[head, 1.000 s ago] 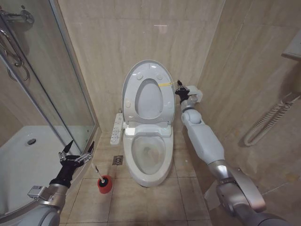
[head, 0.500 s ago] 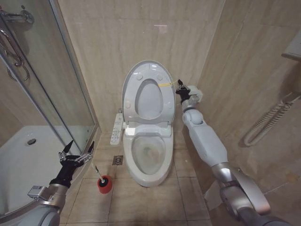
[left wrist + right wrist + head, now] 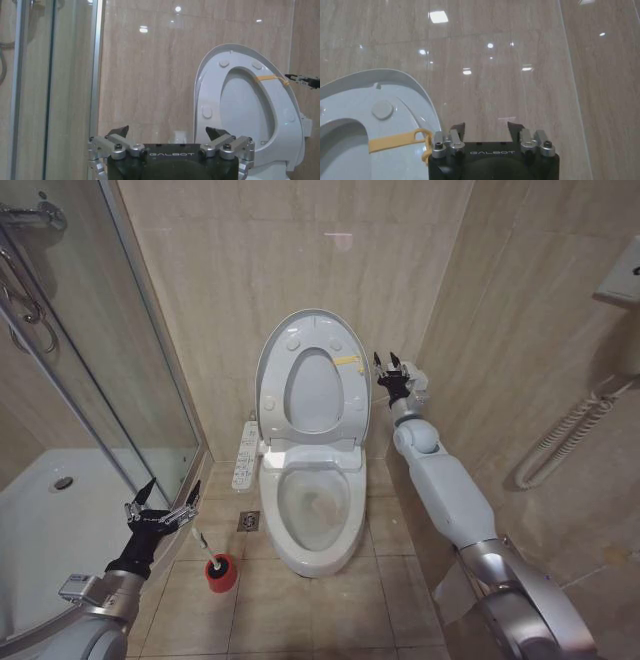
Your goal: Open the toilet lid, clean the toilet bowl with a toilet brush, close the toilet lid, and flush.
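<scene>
Lid's up: the toilet lid (image 3: 312,370) stands upright at frame centre, and the right gripper (image 3: 390,364) has just pulled clear, fingers spread. Left gripper (image 3: 160,505) waits released, lower left, above the toilet brush (image 3: 216,564).

Bright, even indoor light, ceiling-lamp glare spots on the glossy wall tiles (image 3: 520,56), soft shadows.
</scene>
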Motion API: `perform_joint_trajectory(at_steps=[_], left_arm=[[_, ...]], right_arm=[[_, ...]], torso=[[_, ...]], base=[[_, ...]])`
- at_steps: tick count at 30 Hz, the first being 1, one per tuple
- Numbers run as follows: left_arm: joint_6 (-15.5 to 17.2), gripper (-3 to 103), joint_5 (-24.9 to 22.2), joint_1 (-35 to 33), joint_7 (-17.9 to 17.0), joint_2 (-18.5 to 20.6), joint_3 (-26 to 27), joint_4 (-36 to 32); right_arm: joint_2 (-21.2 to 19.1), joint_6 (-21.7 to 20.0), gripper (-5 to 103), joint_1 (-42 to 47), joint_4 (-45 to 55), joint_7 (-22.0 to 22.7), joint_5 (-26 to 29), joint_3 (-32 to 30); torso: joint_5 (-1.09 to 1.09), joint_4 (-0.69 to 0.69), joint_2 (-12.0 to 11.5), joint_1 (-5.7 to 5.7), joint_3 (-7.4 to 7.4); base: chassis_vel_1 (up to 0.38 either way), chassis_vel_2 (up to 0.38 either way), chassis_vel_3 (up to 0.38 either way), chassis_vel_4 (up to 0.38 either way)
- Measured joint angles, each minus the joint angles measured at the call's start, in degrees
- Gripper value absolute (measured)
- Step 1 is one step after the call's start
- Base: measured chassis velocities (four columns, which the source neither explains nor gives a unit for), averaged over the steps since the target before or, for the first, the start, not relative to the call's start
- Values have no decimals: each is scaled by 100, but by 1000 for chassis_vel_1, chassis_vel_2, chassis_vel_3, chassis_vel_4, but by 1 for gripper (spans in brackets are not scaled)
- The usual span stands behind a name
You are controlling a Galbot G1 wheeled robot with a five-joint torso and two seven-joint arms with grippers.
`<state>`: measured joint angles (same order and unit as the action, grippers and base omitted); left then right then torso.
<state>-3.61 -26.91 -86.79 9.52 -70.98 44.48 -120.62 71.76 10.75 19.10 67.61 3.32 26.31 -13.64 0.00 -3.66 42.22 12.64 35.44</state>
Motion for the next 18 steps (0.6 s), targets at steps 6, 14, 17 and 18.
perform_joint_trajectory(at_steps=[6, 14, 17, 18], left_arm=[[0, 100, 0, 0, 0, 0, 0, 0], [0, 100, 0, 0, 0, 0, 0, 0], [0, 100, 0, 0, 0, 0, 0, 0], [0, 100, 0, 0, 0, 0, 0, 0]], right_arm=[[-39, 0, 74, 41, 23, 24, 35, -26], [-267, -141, 99, 528, 569, 307, 263, -30], [-359, -219, 99, 898, 881, 430, 318, -117], [-359, -219, 99, 898, 881, 430, 318, -117]], torso=[[0, 0, 0, 0, 0], [-1, 0, 0, 0, 0], [0, 0, 0, 0, 0], [0, 0, 0, 0, 0]], base=[[0, 0, 0, 0], [0, 0, 0, 0], [0, 0, 0, 0], [0, 0, 0, 0]])
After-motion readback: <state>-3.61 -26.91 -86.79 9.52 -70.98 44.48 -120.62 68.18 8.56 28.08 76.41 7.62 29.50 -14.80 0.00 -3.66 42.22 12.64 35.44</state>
